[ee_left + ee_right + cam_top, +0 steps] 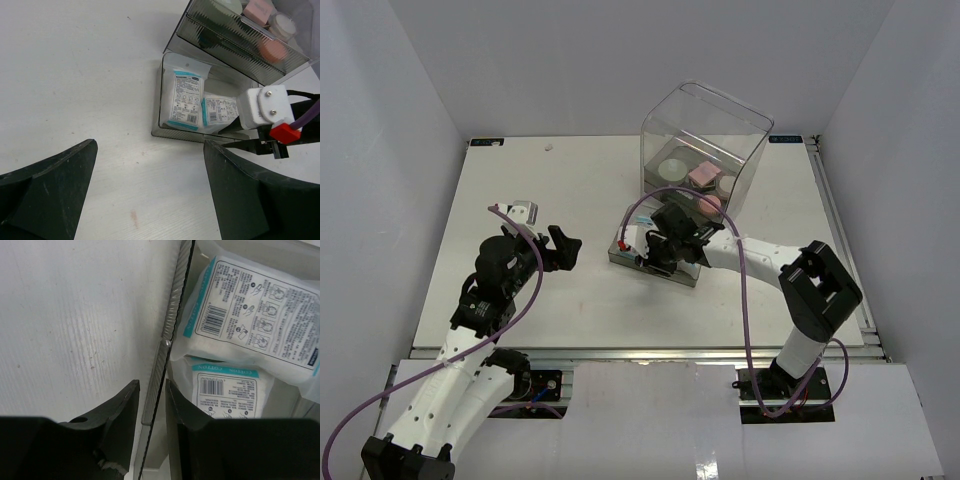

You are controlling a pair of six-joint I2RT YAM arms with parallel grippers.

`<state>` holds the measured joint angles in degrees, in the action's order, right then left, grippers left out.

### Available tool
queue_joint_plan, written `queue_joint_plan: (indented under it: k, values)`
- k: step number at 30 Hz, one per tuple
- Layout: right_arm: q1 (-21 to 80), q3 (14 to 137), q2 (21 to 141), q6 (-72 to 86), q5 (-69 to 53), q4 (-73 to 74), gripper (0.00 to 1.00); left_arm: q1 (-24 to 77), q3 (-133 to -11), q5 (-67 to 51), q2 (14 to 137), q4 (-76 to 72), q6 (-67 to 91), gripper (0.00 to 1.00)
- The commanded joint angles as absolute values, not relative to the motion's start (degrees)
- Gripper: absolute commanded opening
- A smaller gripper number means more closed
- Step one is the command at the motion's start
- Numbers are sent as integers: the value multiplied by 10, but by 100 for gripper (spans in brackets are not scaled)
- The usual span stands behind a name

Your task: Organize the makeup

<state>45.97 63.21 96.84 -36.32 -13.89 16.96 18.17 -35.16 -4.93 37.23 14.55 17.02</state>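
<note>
Two sachets (185, 97) lie side by side in the pulled-out drawer (170, 325), right of centre. Right claw (152, 390) is closing around the drawer's wall, seemingly its front. Left claw (149, 142) gapes wide, empty, above the worktop (620, 320).

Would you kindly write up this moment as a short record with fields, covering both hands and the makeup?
left hand: open, holding nothing, over the table
right hand: closing around the front wall of the drawer
drawer: drawn out in front of the clear box
sachets: two, side by side in the drawer
pink puffs and white pad: inside the clear box
</note>
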Motion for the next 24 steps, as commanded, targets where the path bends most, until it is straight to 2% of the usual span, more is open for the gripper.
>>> queue_joint_plan:
  k: [1, 9, 19, 24]
  values:
    - [467, 659, 992, -351, -131, 172, 33, 182, -349, -43, 367, 140, 168, 98]
    - [472, 667, 1015, -341, -117, 172, 26, 182, -349, -45, 368, 138, 168, 98]
    - [475, 672, 1030, -309, -103, 172, 9, 181, -348, -46, 369, 137, 168, 98]
    - [475, 660, 1004, -285, -91, 172, 8, 181, -348, -45, 367, 138, 168, 98]
